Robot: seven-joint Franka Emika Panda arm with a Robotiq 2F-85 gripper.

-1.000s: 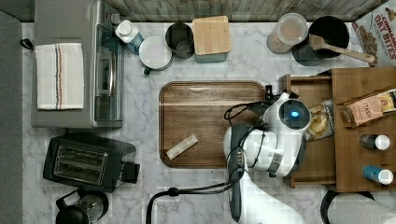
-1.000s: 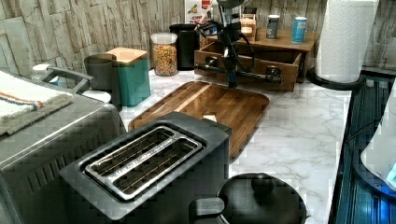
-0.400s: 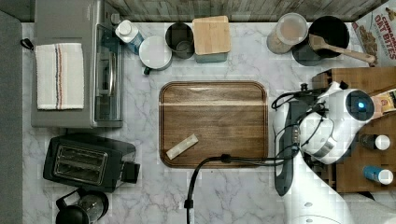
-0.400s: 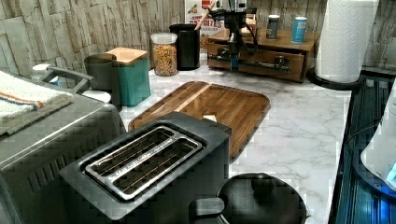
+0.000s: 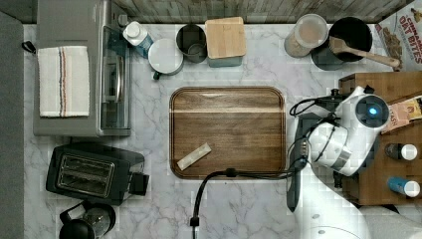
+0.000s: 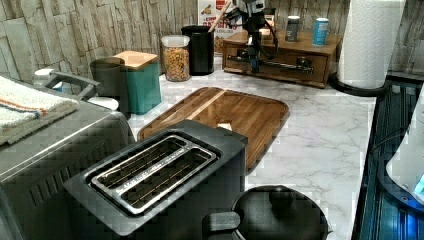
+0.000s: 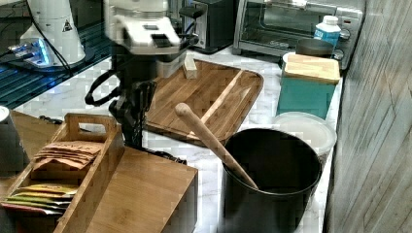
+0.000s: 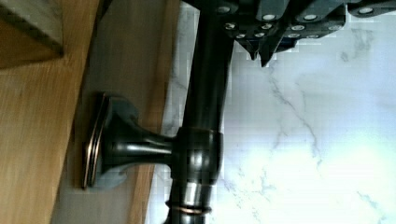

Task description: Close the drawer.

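At the cabinet front, the drawer [image 6: 277,65] sat nearly flush; the end effector [image 6: 254,47], grip state unclear, should press squarely.

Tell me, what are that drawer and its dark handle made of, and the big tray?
The drawer looks like light-brown wood with a matte finish; grain shows on its front. Its handle seems to be dark metal, perhaps bronze-toned: it is glossy with coppery edges. The tray appears to be darker wood, with visible plank stripes and a slight sheen.

The arm [image 5: 343,139] hides the drawer front [image 6: 277,64] in the top view.
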